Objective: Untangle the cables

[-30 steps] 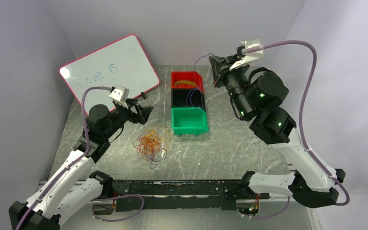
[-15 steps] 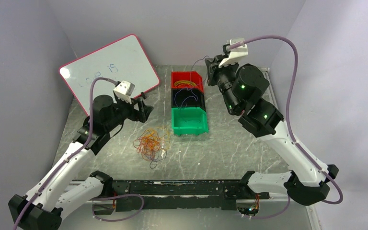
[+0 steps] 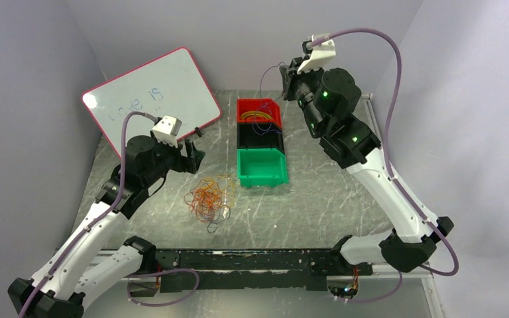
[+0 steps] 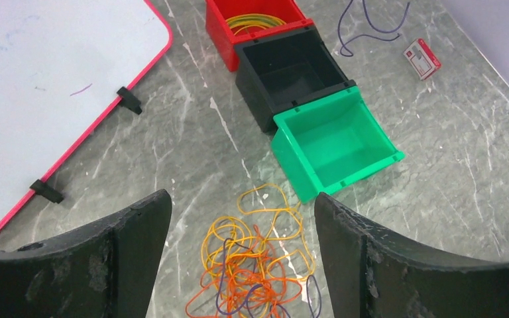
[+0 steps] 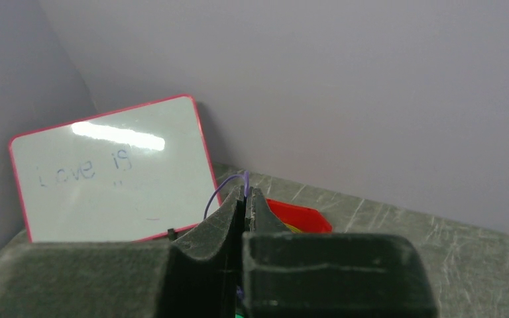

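Your right claw [image 5: 245, 199] pinches a purple wire [image 5: 220, 193] aloft near the red bin [image 3: 241, 110]; your left claw [image 4: 238, 218] hangs open over the cables [image 4: 252, 278].

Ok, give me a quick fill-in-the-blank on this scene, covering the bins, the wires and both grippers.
1. The right gripper is shut on a thin ____ wire.
2. The middle bin, between the red bin and the green bin, is coloured ____.
3. The left gripper hovers over the wire tangle with its jaws ____.
4. The yellow loops lie in the ____ bin.

Missing words: purple; black; open; red.
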Robot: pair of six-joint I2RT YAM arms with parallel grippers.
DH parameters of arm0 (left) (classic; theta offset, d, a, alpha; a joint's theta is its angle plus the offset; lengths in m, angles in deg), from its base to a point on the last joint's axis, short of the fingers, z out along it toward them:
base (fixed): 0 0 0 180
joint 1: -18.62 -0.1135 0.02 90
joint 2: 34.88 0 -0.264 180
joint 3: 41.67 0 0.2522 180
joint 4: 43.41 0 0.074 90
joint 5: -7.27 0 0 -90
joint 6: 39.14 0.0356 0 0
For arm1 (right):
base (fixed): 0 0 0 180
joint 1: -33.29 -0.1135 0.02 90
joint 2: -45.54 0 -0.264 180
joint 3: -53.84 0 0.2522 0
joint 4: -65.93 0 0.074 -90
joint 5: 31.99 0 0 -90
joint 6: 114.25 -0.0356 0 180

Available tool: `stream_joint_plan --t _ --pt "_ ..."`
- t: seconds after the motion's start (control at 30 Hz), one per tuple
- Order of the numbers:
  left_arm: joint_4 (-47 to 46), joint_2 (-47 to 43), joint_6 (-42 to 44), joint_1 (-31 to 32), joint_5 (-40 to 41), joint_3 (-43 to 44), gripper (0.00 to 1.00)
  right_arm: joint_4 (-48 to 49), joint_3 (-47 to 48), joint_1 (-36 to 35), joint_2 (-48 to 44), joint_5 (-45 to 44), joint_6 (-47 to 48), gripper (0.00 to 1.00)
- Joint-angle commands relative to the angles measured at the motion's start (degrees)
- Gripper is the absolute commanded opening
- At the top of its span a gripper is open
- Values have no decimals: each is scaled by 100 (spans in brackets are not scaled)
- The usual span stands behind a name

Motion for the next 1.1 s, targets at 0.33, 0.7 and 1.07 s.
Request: stream_joint_plan --t 0.33,0.7,1.07 --pt "712 -276 -235 -1 460 -221 82 112 878 1066 907 1016 -146 0" --pt "856 -129 -213 0 468 -201 81 142 1334 1525 1557 1534 -54 0" --pt "895 -89 -209 1 493 -196 80 231 1829 2230 2284 2345 27 0"
